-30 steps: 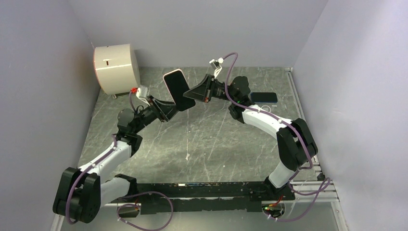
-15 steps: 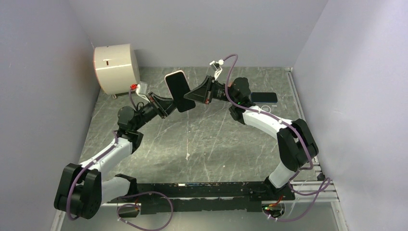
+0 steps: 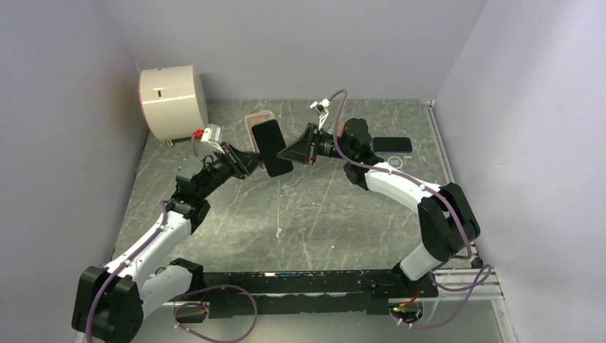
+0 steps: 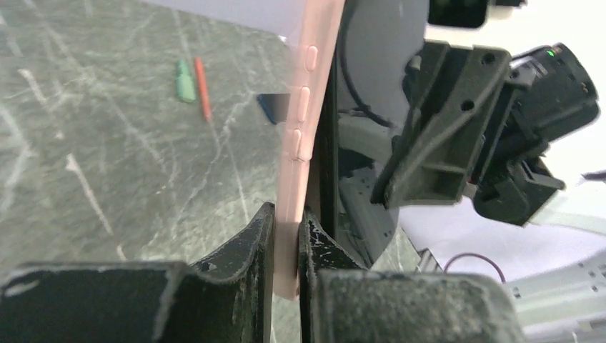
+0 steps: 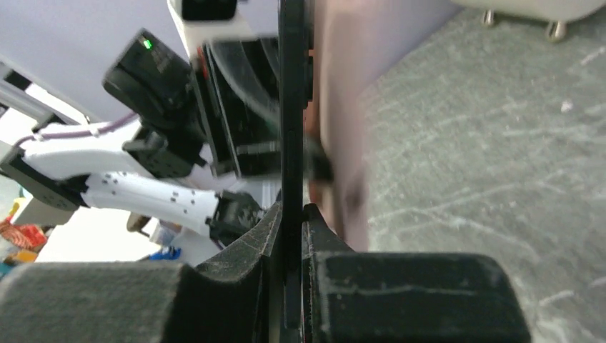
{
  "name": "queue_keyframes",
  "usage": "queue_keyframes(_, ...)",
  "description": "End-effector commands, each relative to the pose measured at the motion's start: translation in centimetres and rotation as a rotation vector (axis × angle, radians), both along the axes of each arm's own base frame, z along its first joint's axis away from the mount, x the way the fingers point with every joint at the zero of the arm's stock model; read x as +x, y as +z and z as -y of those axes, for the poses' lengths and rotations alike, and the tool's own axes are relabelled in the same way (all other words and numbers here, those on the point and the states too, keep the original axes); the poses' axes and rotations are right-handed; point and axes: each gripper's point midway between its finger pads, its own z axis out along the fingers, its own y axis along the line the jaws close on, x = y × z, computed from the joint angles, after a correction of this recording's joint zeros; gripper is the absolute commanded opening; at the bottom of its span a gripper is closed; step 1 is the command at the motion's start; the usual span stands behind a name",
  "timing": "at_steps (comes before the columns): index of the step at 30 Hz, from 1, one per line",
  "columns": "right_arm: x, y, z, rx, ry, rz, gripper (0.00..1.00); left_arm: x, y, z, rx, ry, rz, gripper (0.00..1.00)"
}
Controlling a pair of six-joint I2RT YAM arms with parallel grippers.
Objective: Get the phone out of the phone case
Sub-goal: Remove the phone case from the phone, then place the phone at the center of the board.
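Observation:
The black phone [image 3: 272, 147] is held upright above the table between both arms. The pink phone case [image 3: 252, 120] stands behind it, its top edge showing apart from the phone. My left gripper [image 3: 254, 163] is shut on the case's lower edge; in the left wrist view [image 4: 287, 239] the pink case [image 4: 309, 100] sits pinched between the fingers, with the phone [image 4: 330, 150] just right of it. My right gripper [image 3: 286, 152] is shut on the phone's edge; in the right wrist view [image 5: 291, 236] the phone [image 5: 291, 107] runs up from the jaws, the case [image 5: 343, 93] beside it.
A white cylindrical device [image 3: 174, 93] stands at the back left. A second phone [image 3: 391, 145] and a thin ring [image 3: 394, 163] lie on the table at the back right. A green pen [image 4: 186, 78] and a red pen [image 4: 202, 87] lie on the marble surface.
The phone has shifted down and right relative to the case, so the pink case's top now shows behind it. Both grippers have dropped slightly lower.

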Motion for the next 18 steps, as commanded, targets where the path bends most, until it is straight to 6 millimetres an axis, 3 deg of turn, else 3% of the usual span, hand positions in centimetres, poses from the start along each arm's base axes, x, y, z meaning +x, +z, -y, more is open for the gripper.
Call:
queue_keyframes(1,-2.8,-1.0,0.9,-0.063,0.09,0.032,0.0,3.6,3.2,-4.7,-0.021,0.311,0.034,0.03)
queue_keyframes(6,-3.6,-2.5,1.1,-0.094,0.122,0.003,0.0,3.9,3.4,-5.2,-0.031,0.346,0.025,0.02)
queue_keyframes(10,-3.7,-2.9,1.6,-0.109,0.096,0.0,0.0,4.3,2.5,-6.0,-0.006,0.397,-0.018,0.03)
queue_keyframes(13,-1.9,-3.5,2.8,-0.143,-0.025,-0.01,0.0,4.2,1.0,-7.3,0.049,0.464,-0.075,0.03)
queue_keyframes(18,2.7,-4.6,6.5,-0.154,-0.346,-0.086,0.0,2.8,-1.7,-9.8,0.126,0.57,-0.147,0.03)
